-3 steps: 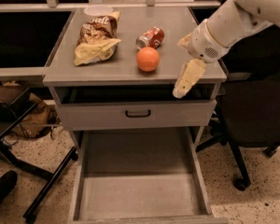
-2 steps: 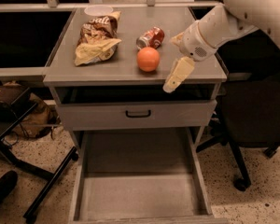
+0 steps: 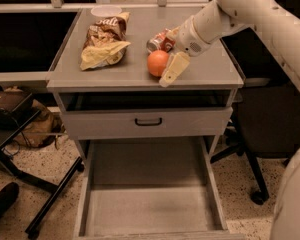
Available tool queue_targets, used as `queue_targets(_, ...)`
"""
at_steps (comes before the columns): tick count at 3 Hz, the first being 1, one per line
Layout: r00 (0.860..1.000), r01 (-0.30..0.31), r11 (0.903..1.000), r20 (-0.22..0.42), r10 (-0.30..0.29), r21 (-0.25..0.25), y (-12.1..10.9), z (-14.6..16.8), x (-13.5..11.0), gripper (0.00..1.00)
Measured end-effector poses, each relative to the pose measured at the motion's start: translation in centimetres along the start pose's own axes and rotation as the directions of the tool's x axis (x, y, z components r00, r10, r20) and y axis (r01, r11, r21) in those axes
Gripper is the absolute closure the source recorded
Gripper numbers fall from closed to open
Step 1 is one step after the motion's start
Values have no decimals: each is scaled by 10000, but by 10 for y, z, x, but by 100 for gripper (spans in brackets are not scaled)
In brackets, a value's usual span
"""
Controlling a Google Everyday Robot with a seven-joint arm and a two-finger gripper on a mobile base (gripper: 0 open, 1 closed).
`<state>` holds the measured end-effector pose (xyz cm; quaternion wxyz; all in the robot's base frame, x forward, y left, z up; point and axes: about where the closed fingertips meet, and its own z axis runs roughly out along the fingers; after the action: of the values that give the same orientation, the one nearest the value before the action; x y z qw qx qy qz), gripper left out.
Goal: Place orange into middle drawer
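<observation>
- orange [image 3: 157, 63] sits on the cabinet top [image 3: 210, 74], front-centre, unmoved since the earlier frames.
- gripper [image 3: 169, 75] has come left from the top's right edge and is now right against the orange's right side; contact can't be confirmed.
- Gripper angles down-left, tip at the top's front edge. Open or closed: open.
- red soda can [image 3: 159, 40] lies on its side just behind the orange, by the wrist.
- Chip bag is on the left of the top, well apart from the orange.
- Upper drawer front [image 3: 110, 124] has a black handle [image 3: 148, 121].
- middle drawer [image 3: 150, 209] below is pulled out, grey bottom bare.
</observation>
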<state>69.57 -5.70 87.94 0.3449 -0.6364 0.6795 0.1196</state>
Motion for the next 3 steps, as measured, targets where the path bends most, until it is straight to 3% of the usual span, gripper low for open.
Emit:
queue_targets(2,9997,-87,9988,240,99,-486,-7,33,5,0)
queue_targets(3,9997,-88,9988,243,100,-489,-7,33,5,19)
